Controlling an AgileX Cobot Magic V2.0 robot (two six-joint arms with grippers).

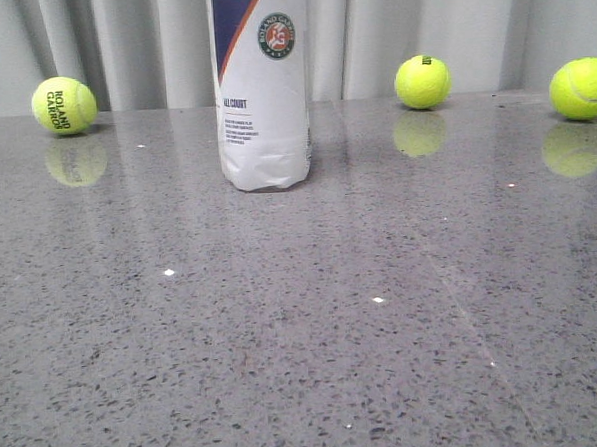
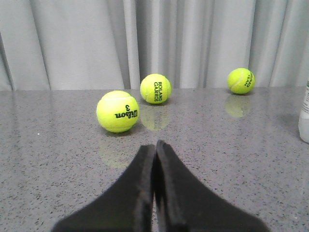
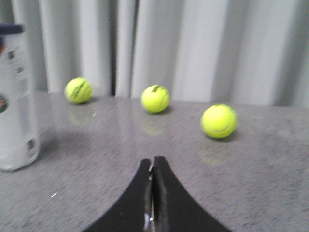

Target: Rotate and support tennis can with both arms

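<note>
Tennis can (image 1: 262,85): upright on grey speckled table (image 1: 304,333), upper centre of front view, top cut off by frame. Tennis balls: one upper left (image 1: 64,105), two upper right (image 1: 422,82) (image 1: 581,89). Left gripper (image 2: 155,147): fingers pressed together, empty. Right gripper (image 3: 152,162): fingers together, empty.

grey table (image 1: 286,364) carries tennis can (image 1: 263,95), tennis balls (image 1: 421,82).

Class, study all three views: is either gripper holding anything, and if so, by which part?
Nothing is held. The left gripper and right gripper are both shut on nothing, and the tennis can stands untouched on the table.
</note>
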